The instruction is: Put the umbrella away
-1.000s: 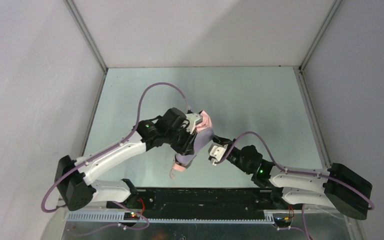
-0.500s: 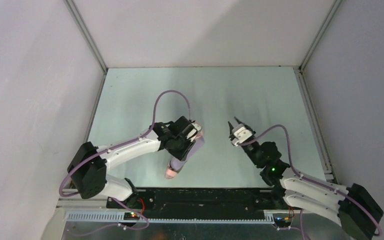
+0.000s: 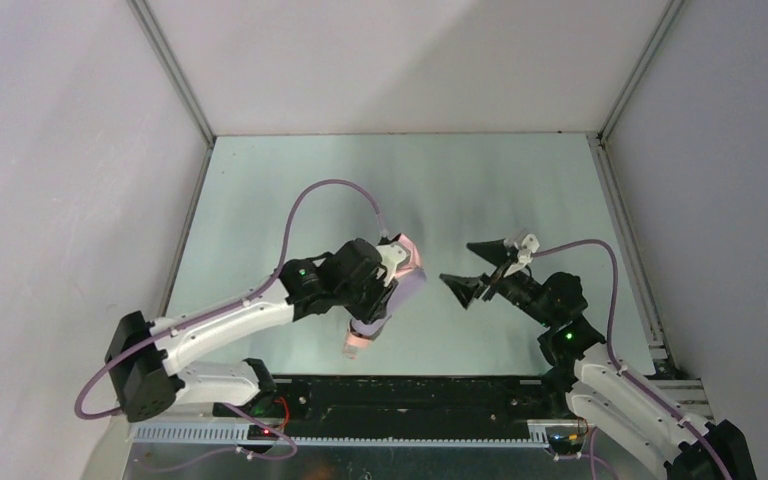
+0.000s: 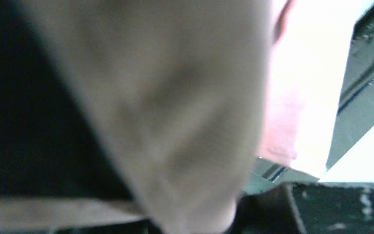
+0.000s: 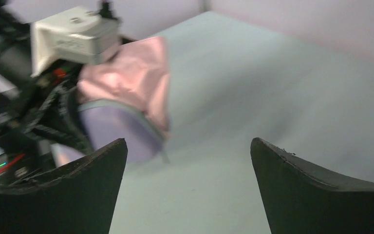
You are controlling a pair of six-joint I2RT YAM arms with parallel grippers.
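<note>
1. The umbrella (image 3: 407, 249) is tucked into a pale grey-lilac case (image 3: 397, 291), over the table (image 3: 520, 180) a little left of its middle and nearer the near edge than the far one.
2. Salmon-pink fabric bunches out of the case's far end. A small pink handle (image 3: 354, 345) sticks out of the other end, pointing at the near edge.
3. The bundle lies slantwise, with the fabric end up and to the right and the handle end down and to the left. Whether it touches the table I cannot tell.
4. The left claw (image 3: 391, 272) is part closed on the case's upper end, just beside the pink fabric. Its fingers are hidden under the wrist in the top view.
5. The left wrist view is a blur. A grey-brown surface (image 4: 165, 112) fills the middle of it, with a strip of pink (image 4: 282, 126) on the right.
6. The right claw (image 3: 472, 266) is spread wide and holds nothing. It hangs right of the bundle, apart from it, with its mouth turned toward it.
7. In the right wrist view its dark fingers (image 5: 78, 195) frame bare table (image 5: 272, 87), with the pink fabric (image 5: 136, 73) and the lilac case (image 5: 117, 131) beyond the left finger.
</note>
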